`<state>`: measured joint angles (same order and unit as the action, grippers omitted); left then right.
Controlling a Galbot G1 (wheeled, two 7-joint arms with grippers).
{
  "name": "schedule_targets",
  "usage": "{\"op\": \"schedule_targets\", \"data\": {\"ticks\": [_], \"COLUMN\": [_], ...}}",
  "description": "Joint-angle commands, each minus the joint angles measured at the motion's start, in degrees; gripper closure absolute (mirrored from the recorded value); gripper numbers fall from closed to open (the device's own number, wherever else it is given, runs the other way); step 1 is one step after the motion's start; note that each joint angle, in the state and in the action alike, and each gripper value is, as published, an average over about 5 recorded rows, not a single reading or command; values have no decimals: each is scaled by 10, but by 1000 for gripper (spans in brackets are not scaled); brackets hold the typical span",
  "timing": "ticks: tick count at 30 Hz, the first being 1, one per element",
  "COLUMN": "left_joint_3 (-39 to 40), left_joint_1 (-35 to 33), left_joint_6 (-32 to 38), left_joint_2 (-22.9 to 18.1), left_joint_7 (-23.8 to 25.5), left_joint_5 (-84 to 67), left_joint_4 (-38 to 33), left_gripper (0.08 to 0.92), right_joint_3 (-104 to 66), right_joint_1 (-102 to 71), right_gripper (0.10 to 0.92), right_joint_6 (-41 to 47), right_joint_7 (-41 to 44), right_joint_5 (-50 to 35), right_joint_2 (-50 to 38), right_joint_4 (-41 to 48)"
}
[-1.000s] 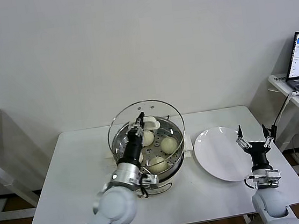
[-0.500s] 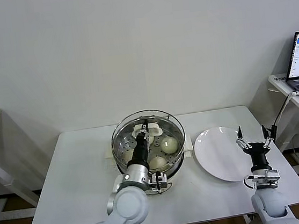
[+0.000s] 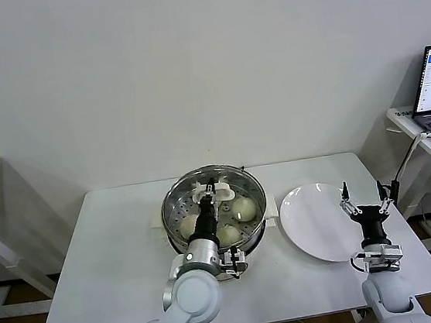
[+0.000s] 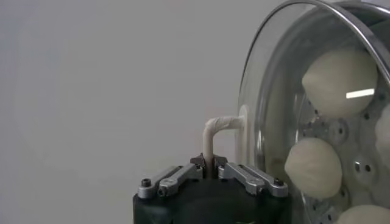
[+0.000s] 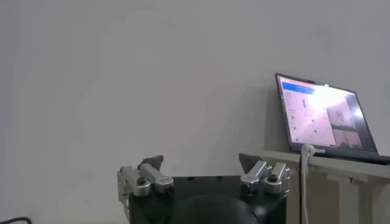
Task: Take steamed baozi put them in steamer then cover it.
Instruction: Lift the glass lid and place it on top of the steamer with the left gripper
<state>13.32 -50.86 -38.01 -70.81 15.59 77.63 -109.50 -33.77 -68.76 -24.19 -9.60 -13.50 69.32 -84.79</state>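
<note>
You have four cream-white pleated buns point(image 3: 243, 208) visible under the clear glass lid point(image 3: 233, 179) on the steel steamer pot point(image 3: 177, 216); your left gripper point(image 3: 210, 188) pinches its cream handle point(image 4: 214, 131), your right gripper point(image 3: 363, 196) stands spread beside one white plate point(image 3: 316, 220).

Head view: high, looking forward and down over the table point(image 3: 101, 252). Left wrist: close against the cover point(image 4: 262, 122), shared with head. Right wrist: facing wall and laptop point(image 5: 323, 119).

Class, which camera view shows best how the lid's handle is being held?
The left wrist view: the left gripper has its jaws shut on the cream-white handle of the cover, seen close up. The head view shows the handle small, partly behind the arm. The right wrist view shows none of it.
</note>
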Motion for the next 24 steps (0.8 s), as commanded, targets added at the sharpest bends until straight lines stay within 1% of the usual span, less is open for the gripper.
{"op": "schedule_targets", "data": {"ticks": [1, 24], "left_joint_3": [1, -2], "left_joint_1": [-1, -1], "left_joint_6": [-2, 5], "left_joint_2": [-9, -16], "left_joint_7": [-3, -9], "left_joint_5": [6, 24], "left_joint_4": [12, 31], "left_gripper": [813, 813], "right_joint_3": [1, 1], "right_joint_1": [0, 2], "right_gripper": [203, 203], "right_joint_6": [0, -3], "right_joint_7": [1, 2], "right_joint_5": [0, 1], "right_joint_2": [2, 4], "right_joint_4": [0, 4]}}
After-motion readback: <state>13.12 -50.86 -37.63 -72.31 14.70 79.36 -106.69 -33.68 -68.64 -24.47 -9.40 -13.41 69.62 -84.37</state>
